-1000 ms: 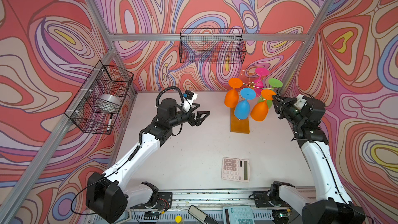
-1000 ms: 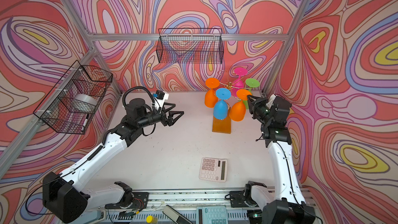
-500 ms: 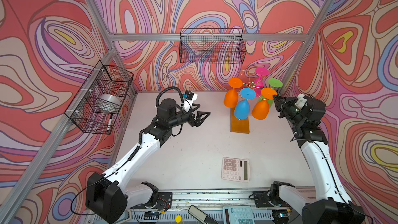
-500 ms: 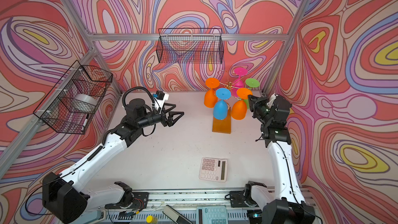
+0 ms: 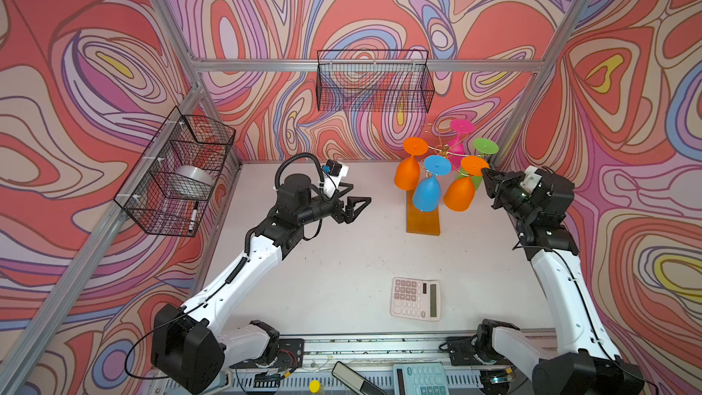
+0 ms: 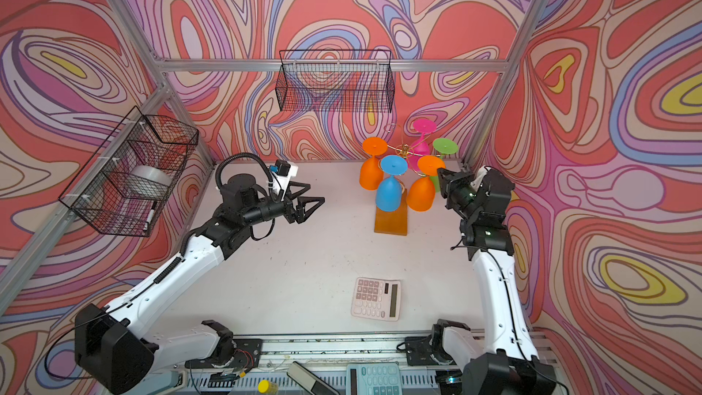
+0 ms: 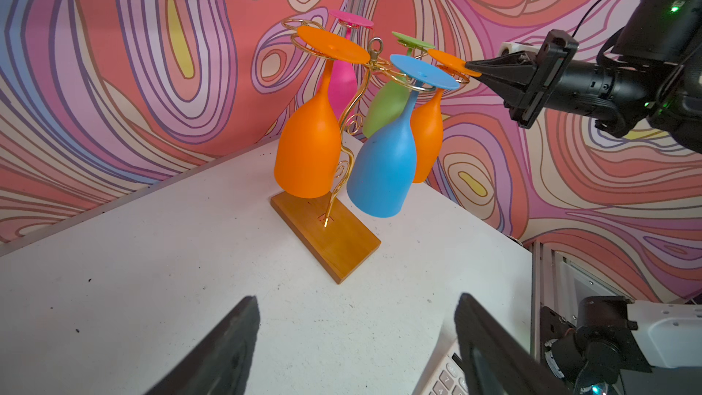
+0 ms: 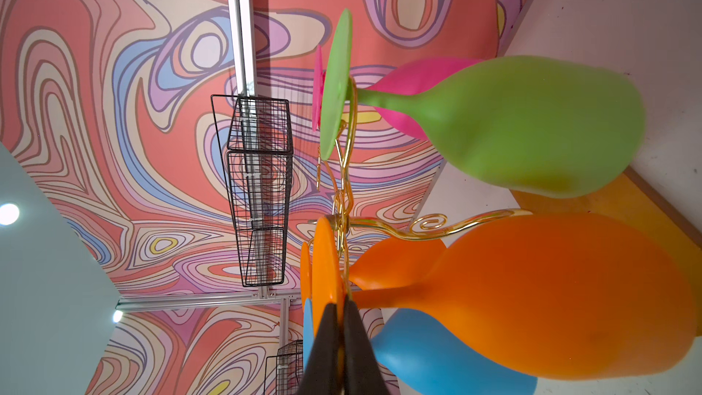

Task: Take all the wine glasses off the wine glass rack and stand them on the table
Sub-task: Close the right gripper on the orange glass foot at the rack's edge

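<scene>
Right end effector (image 5: 484,172) has closed on an inverted orange wine glass (image 5: 459,193) foot — left end effector (image 5: 361,193) spread.

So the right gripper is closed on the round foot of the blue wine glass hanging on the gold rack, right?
Not the blue one. The right gripper is closed on the round foot of the orange wine glass nearest it, hanging on the gold rack. The right wrist view shows it.
</scene>
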Controlling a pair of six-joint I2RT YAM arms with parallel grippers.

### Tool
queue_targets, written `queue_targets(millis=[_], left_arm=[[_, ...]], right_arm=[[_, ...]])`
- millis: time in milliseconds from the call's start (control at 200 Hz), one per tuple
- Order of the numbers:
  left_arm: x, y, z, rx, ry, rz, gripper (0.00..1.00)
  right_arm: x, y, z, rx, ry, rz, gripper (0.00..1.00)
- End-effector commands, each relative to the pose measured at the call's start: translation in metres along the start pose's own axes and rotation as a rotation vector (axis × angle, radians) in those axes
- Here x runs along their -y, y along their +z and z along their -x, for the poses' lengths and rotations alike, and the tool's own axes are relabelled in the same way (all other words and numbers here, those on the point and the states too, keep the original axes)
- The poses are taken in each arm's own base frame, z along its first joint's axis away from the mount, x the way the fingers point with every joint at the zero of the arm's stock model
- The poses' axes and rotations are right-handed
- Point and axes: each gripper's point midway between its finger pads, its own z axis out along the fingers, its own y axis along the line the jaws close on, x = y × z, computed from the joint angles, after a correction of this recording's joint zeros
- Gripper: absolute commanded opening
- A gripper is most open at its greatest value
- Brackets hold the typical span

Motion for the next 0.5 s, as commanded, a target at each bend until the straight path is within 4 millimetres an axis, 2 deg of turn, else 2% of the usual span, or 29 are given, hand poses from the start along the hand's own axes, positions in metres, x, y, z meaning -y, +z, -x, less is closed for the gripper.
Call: queue_targets(millis=[0,496], left_arm=[[0.002,-0.002,0.002,0.012,0.011,-0.014,0.81],[0.003,-0.003,0.003,0.012,0.018,-0.012,0.81]], right_arm=[[-0.010,-0.010,0.003,0.029,-0.037,0.014,0.00],[-0.024,-0.020,-0.005,-0.001,-0.061,0.021,0.00]])
